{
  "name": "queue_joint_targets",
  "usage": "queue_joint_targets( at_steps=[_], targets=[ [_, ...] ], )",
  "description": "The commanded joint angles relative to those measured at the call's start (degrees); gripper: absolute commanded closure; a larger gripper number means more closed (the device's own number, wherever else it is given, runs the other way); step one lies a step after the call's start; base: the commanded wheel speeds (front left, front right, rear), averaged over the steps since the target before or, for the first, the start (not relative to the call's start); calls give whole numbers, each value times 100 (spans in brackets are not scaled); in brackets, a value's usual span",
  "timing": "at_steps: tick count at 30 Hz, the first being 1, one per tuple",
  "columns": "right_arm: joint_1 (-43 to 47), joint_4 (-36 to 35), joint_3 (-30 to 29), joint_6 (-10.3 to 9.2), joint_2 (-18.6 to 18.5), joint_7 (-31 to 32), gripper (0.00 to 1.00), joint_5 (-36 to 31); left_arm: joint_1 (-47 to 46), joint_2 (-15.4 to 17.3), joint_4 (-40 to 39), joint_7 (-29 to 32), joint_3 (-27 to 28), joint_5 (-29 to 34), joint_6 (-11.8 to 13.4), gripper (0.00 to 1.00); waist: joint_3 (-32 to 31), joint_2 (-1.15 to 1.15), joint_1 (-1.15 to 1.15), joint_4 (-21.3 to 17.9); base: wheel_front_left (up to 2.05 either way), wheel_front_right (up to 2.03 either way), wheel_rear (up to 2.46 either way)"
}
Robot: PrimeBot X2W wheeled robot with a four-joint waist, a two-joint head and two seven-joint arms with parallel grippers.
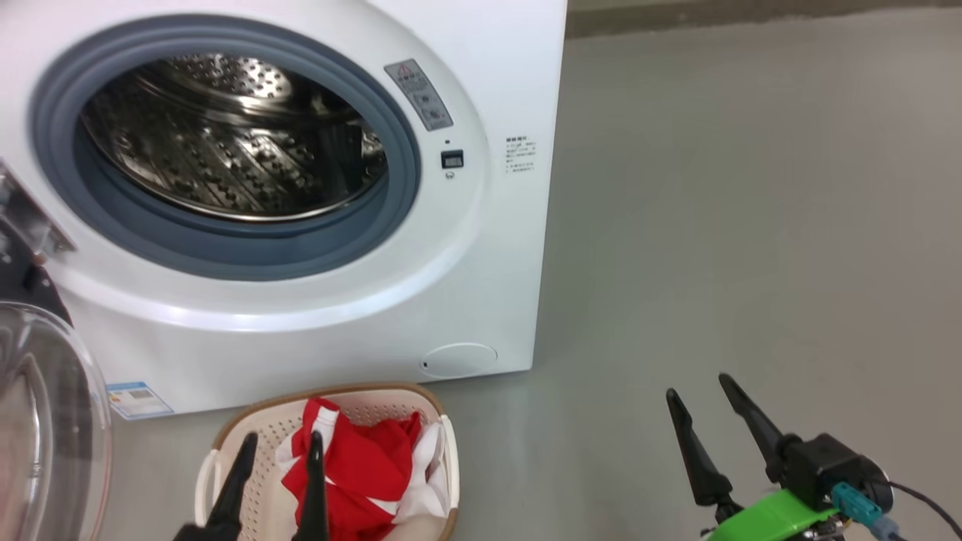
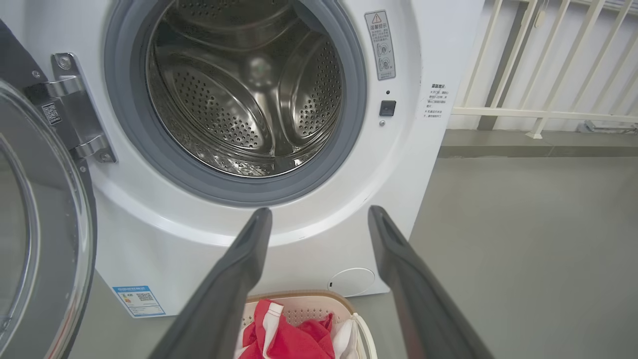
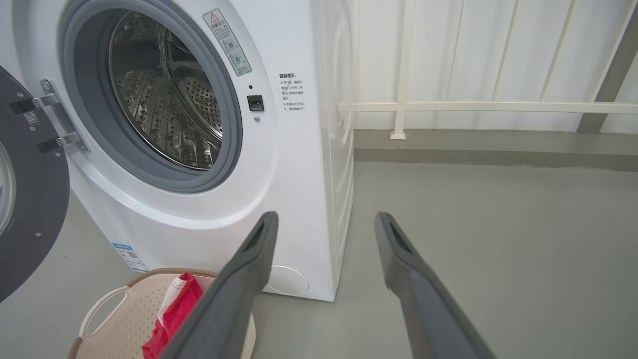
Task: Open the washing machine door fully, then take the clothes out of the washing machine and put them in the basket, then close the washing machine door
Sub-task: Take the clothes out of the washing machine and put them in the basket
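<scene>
- On the grey floor (image 1: 751, 225), the white washing machine (image 1: 301, 315) stands with its round opening facing the robot. Its grey gasket (image 1: 225, 255) rings a steel drum (image 1: 233, 143) with no fabric showing inside.
- The washing machine door (image 1: 45, 421) is swung wide to the left on its metal hinge (image 2: 75, 109), with the clear glass bowl bulging toward the camera.
- The basket (image 1: 443, 451) sits on the floor just in front of the machine, below the opening. Its near end is cut off, so I cannot tell its long axis.
- The clothes (image 1: 361, 466), red with white trim, lie bunched in the basket's right half.
- The left gripper (image 1: 282, 436) hangs over the basket with its fingers spread and nothing between them, pointing at the machine's lower front.
- The right gripper (image 1: 697, 384) is over bare floor to the right of the machine. Its fingers are apart and empty, tilted up and to the left in the head view.
</scene>
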Motion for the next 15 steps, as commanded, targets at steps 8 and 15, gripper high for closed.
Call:
queue_joint_targets(
  at_steps=[8, 15],
  targets=[
    [185, -170, 0, 35, -25, -30, 0, -84, 457, 99, -667, 207, 104, 148, 173, 0, -266, 0, 0, 70, 0, 0, 0],
    [314, -225, -68, 35, -25, 19, 0, -132, 668, 125, -794, 305, 15, 168, 208, 0, -387, 0, 0, 82, 0, 0, 0]
  ],
)
